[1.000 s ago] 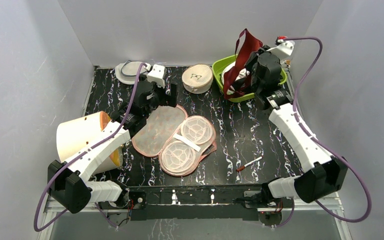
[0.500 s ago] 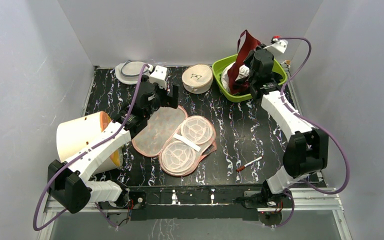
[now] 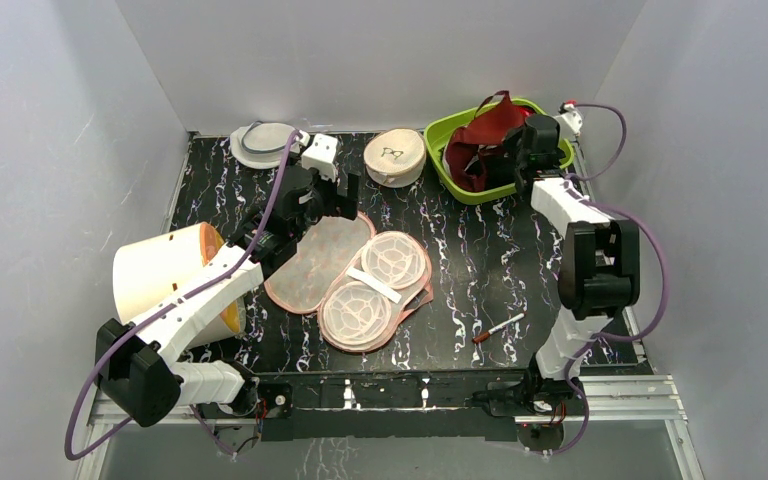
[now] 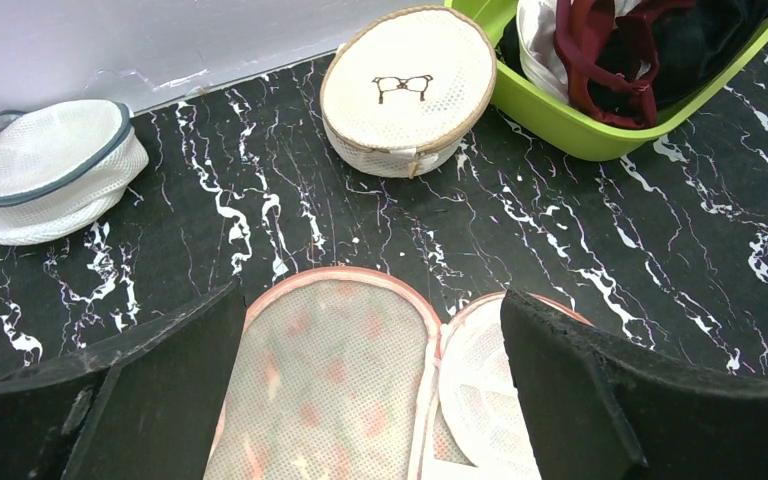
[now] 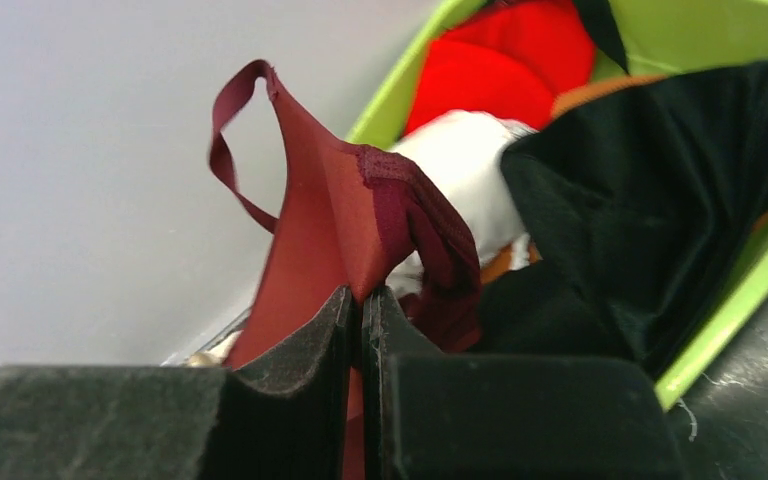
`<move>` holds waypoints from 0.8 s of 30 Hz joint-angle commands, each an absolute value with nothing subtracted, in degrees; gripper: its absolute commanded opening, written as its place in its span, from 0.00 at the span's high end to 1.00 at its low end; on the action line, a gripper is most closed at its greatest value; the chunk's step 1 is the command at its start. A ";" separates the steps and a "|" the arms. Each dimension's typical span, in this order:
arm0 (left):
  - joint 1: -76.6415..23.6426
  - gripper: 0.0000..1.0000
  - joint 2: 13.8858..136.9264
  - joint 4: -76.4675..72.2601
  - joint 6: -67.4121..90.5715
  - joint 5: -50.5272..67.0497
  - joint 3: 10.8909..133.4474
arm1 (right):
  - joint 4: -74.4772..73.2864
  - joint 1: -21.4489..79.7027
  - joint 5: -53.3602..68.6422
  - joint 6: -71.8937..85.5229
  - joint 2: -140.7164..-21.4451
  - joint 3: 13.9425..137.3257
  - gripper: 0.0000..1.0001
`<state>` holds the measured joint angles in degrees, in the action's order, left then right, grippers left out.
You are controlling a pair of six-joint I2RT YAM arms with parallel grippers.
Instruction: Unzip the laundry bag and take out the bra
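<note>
**Bag open, bra out: only the letting go seems left**

Overhead view of a black, white-veined tabletop (image 3: 480, 260) with my two arms reaching across it. In the middle lies the laundry bag (image 3: 325, 255), unzipped and spread flat like an open book. One half shows pale mesh with the leaf print faintly behind it. The other shows two round white cup forms. I see no maroon fabric anywhere inside the bag, so I judge the unzipping done and the bag emptied.

The bra (image 5: 330, 210) is at the far right corner, well apart from the bag. My right end effector (image 5: 362, 300) has its fingers pressed together on a fold of the dark maroon fabric, and a thin strap loops upward beside it. Most of the bra hangs into or drapes over the green bin (image 3: 440, 135), among a white garment (image 5: 460, 170), a black garment (image 5: 640, 200) and a bright red cloth (image 5: 500, 60). I cannot tell how much of its weight the pile already carries.

My left end effector (image 4: 368, 310) hovers over the far end of the open bag with its fingers spread wide, gripping nothing. Beyond it sit a round cream case (image 4: 408, 88) and a white mesh pouch (image 4: 45, 165), neither part of the job.

What is left, as I judge it, is to release the bra into the bin and draw the right arm clear. The strap could catch on a finger as I pull away.
</note>
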<state>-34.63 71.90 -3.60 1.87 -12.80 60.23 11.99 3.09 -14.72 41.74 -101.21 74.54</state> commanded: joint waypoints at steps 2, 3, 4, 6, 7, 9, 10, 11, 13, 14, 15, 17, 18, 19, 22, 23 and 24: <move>-34.98 0.02 69.52 -4.83 1.18 -13.60 59.95 | 13.39 -2.17 -8.78 47.75 -106.09 75.05 1.00; -34.98 0.02 69.59 -4.83 1.09 -13.62 59.94 | 13.33 -2.66 -8.31 47.24 -107.10 75.50 1.00; -34.98 0.02 69.70 -4.90 1.13 -13.60 59.94 | 12.78 -3.13 -8.07 46.82 -108.26 76.31 1.00; -35.06 0.02 69.88 -4.99 1.07 -13.57 59.86 | 11.28 -3.66 -7.83 46.10 -110.35 77.51 1.00; -35.07 0.02 69.92 -5.01 1.08 -13.60 59.85 | 10.51 -3.98 -7.91 45.82 -111.27 77.88 1.00; -35.07 0.02 69.85 -5.09 1.07 -13.62 59.77 | 9.46 -4.29 -8.84 45.06 -112.84 78.19 1.00; -35.08 0.02 69.80 -5.10 1.00 -13.58 59.81 | 8.99 -4.41 -9.65 44.25 -113.38 78.51 1.00; -35.16 0.02 69.80 -5.10 1.00 -13.66 59.82 | 8.69 -4.35 -10.48 43.36 -113.91 78.78 1.00; -35.16 0.02 69.72 -5.18 1.00 -13.59 59.77 | 7.60 -4.45 -10.88 41.36 -115.69 80.04 1.00; -35.22 0.02 69.70 -5.19 0.97 -13.62 59.78 | 6.16 -4.49 -10.18 40.86 -116.80 81.35 1.00; -35.24 0.02 69.72 -5.19 1.04 -13.62 59.70 | 4.16 -4.63 -9.05 40.32 -118.07 83.23 0.98; -35.33 0.02 69.75 -5.27 0.84 -13.58 59.60 | 0.64 -4.64 -7.73 40.00 -119.66 86.30 0.96; -35.33 0.02 69.70 -5.34 0.81 -13.74 59.59 | 0.16 -4.64 -7.11 40.10 -119.69 86.71 0.95; -35.33 0.02 69.70 -5.36 0.85 -13.83 59.57 | 0.28 -4.61 -6.90 40.28 -119.33 86.21 0.94; -35.33 0.02 69.65 -5.46 0.84 -13.79 59.44 | 1.31 -4.59 -6.99 41.40 -116.86 83.80 0.87; -35.32 0.02 69.69 -5.49 0.85 -13.73 59.42 | 1.54 -4.62 -6.84 41.62 -115.81 83.15 0.82; -35.35 0.02 69.72 -5.53 0.86 -13.67 59.41 | 1.47 -4.58 -6.69 41.65 -114.92 82.66 0.79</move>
